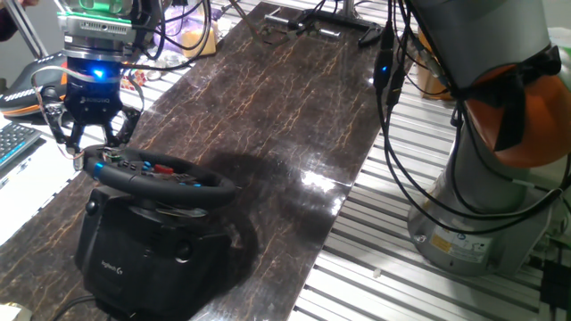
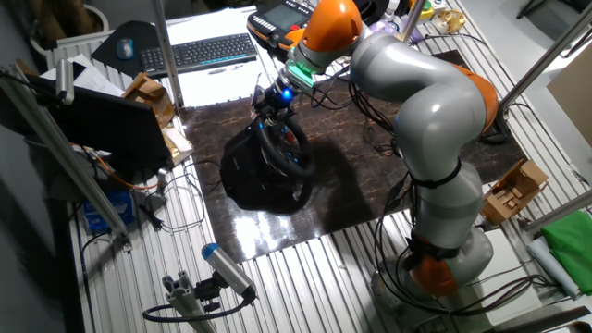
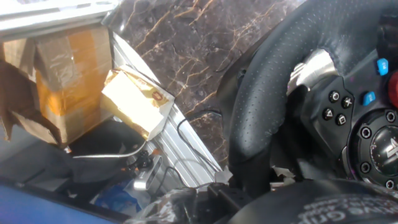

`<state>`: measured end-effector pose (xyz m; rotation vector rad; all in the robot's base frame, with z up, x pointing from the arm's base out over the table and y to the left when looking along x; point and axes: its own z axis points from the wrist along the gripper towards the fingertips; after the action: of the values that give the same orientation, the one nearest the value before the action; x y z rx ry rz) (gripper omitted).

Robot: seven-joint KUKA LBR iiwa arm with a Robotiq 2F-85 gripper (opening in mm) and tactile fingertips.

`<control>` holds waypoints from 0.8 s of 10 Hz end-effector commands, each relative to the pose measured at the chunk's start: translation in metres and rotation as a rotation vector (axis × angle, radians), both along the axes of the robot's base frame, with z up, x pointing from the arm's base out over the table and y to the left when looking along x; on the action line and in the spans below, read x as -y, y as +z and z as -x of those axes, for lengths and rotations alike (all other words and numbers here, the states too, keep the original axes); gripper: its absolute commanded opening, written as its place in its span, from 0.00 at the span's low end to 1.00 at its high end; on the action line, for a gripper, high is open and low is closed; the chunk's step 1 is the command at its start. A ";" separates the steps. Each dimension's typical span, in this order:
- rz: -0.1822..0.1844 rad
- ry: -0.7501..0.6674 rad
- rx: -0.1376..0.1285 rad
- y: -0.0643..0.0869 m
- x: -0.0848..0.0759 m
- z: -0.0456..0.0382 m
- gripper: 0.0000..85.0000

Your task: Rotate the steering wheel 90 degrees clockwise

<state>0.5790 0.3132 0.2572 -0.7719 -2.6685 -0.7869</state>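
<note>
The gripper (image 1: 92, 141) is seen at the far upper edge of the steering wheel (image 1: 161, 174), with its two dark fingers (image 1: 61, 129) spread apart on either side of the rim's end. Whether the pads actually touch the rim cannot be told from the fixed views, and in the hand view the fingers themselves are not made out. A blue light is shown on the gripper body just above the fingers.

The steering wheel is mounted on a bulky black base (image 1: 147, 254), which is set at the near end of the dark marbled tabletop (image 1: 285, 98). In the hand view the perforated black rim (image 3: 273, 93) is seen close up, together with the hub's button cluster (image 3: 339, 109), blue buttons (image 3: 381, 66) and a red control at the right edge.

In the other fixed view the wheel (image 2: 282, 153) is seen beneath the gripper (image 2: 276, 104), and the grey and orange arm (image 2: 425, 102) is arched over the table from its pedestal on the slatted aluminium bench (image 2: 305, 277).

A keyboard (image 2: 199, 53) is placed beyond the tabletop, and torn cardboard boxes (image 3: 56, 81) are seen beside the table's edge in the hand view.
</note>
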 end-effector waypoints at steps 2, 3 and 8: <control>0.013 -0.015 0.000 -0.002 0.002 -0.0008 0.01; 0.021 -0.022 -0.001 -0.002 0.003 -0.0016 0.01; 0.038 -0.047 -0.004 -0.003 0.005 -0.0016 0.01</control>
<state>0.5807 0.3077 0.2543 -0.8473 -2.6780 -0.7465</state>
